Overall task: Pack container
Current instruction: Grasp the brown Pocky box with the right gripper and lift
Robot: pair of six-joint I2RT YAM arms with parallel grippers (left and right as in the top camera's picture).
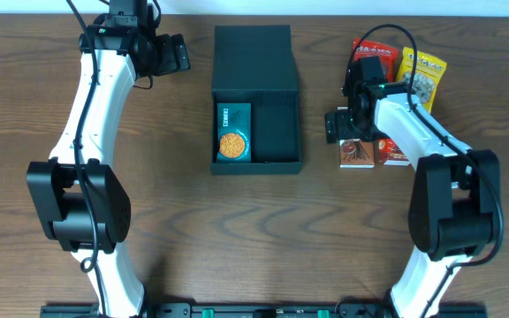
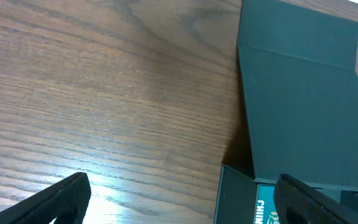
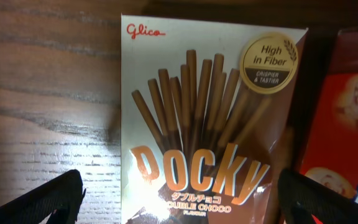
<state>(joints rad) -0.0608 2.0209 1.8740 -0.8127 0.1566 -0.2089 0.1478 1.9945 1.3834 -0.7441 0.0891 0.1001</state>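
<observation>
The container [image 1: 281, 132] is a dark teal-grey box in the middle of the table, its flap lid [image 1: 254, 55] open and lying flat towards the back. A teal snack pack [image 1: 233, 132] lies in its left half; the right half shows only bare floor. My left gripper [image 1: 182, 55] is open and empty over the wood left of the lid; its wrist view shows the lid [image 2: 303, 93] and the teal pack's edge [image 2: 266, 211]. My right gripper [image 1: 350, 132] is open, its fingers [image 3: 185, 202] on either side of a brown Pocky box [image 3: 210, 124] lying flat on the table [image 1: 356, 154].
A red snack box [image 1: 396, 152] lies right against the Pocky box and also shows in the right wrist view [image 3: 347, 118]. A red packet [image 1: 371, 51] and a yellow packet [image 1: 424, 75] lie behind them at the back right. Bare wood surrounds the container.
</observation>
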